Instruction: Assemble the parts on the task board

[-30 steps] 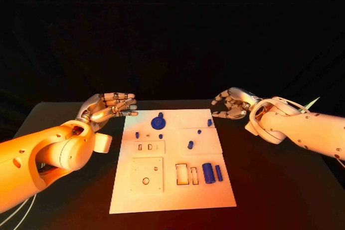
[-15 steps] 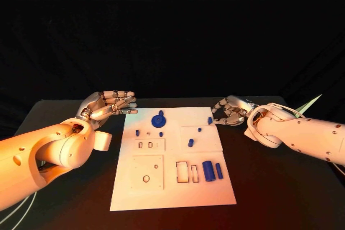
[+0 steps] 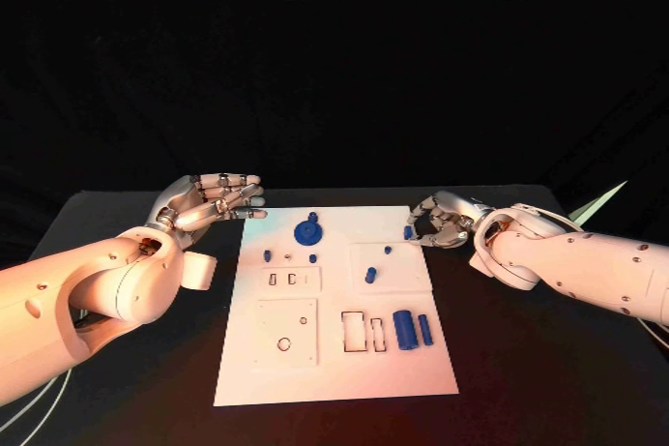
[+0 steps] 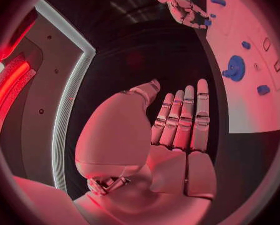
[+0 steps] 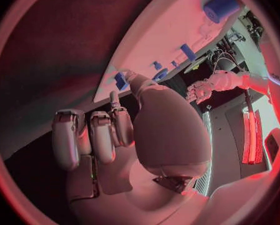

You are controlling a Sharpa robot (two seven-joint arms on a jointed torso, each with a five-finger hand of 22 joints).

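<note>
The fingers [image 3: 435, 223] of the right hand [image 3: 444, 221] are curled loosely with nothing in them, and over the last second this hand has dropped from above the far right corner of the task board [image 3: 334, 378] to sit right at its right edge — close beside the small blue peg [image 3: 407, 232] standing there. In the right wrist view that peg sits just past the thumb tip, though whether it is touched I cannot tell. This reads as the start of a reach for that peg, with no part yet moved. The left hand [image 3: 209, 203] has stayed put off the board's far left corner, its fingers [image 4: 183, 117] straight, side by side and empty. On the board the blue parts lie untouched: a round disc [image 3: 306, 236] near the far edge, a short pin [image 3: 369, 276] mid-board, and two cylinders [image 3: 412, 330] by the rectangular slots toward the near right. The board lies flat in the middle of the black desk [image 3: 543, 369] — the room beyond is dark, with a pale strip [image 3: 596, 202] at the right rim.
</note>
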